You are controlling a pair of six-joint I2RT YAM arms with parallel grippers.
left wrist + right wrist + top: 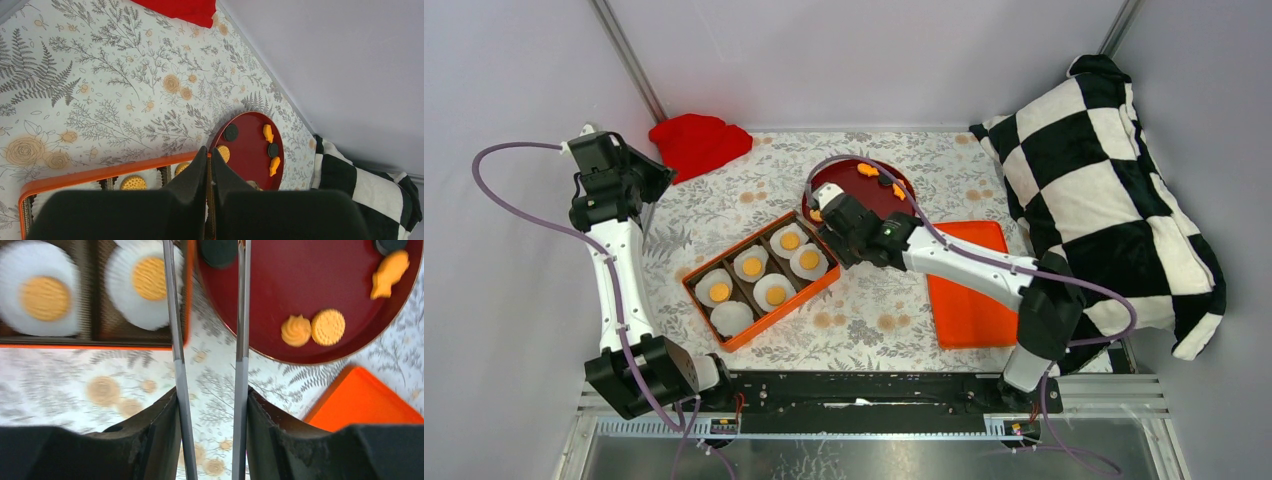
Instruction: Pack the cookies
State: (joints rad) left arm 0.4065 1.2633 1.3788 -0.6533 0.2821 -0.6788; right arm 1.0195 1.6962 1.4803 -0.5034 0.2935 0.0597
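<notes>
An orange box [762,318] holds white liners, several with round yellow cookies [752,266] on them; one liner [731,318] is bare. The dark red plate [869,195] carries one more round cookie [328,327] beside a swirl biscuit [296,330]. My right gripper [210,395] grips metal tongs [177,365]. Their two blades stand apart with nothing between them, over the gap between box rim [95,342] and plate. My left gripper [209,150] is shut and empty, raised at the far left [649,180]. From there it looks down at the box rim [100,174] and the plate [250,160].
Fish-shaped biscuits [389,273] and dark discs [218,251] also lie on the plate. An orange lid [969,290] rests right of the box, under the right arm. A red cloth [699,140] lies at the back left, a black-and-white checked pillow [1104,190] at the right.
</notes>
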